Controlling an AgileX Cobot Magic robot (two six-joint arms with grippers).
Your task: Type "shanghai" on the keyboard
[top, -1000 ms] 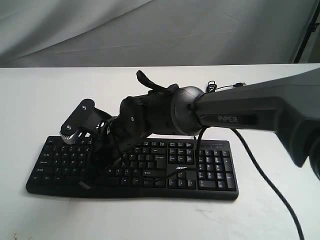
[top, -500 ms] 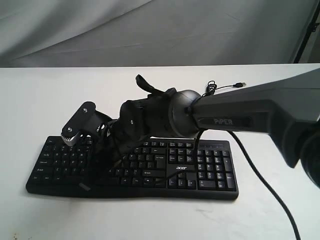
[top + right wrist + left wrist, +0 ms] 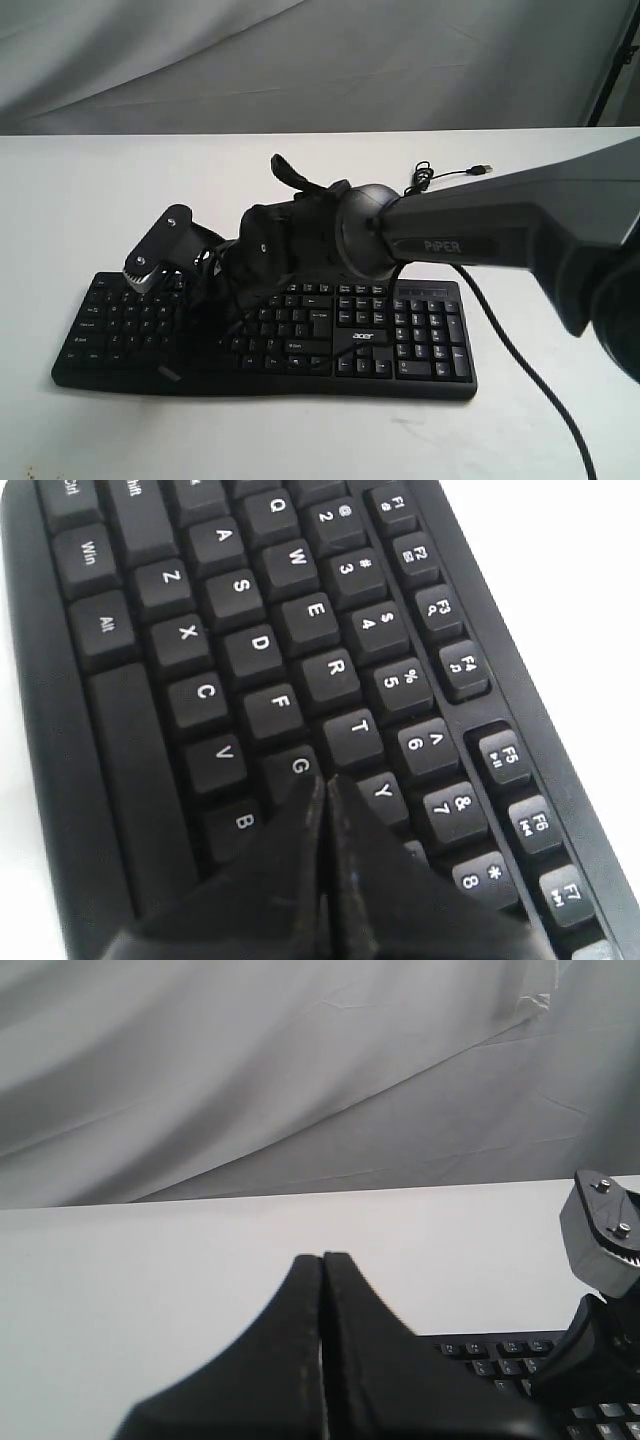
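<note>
right end effector (image 3: 322,783) — pinched closed — has crept down over the keyboard (image 3: 400,350); tip by G, probably mid-word.

Right arm (image 3: 480,230) far across the middle, right gripper (image 3: 322,783) and left gripper (image 3: 322,1260) both fully closed.

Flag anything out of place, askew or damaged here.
One oddity: the USB plug on the thin black cable lies loose on the table behind the keyboard, connected to nothing. The keyboard lies flat and looks undamaged where visible.
</note>
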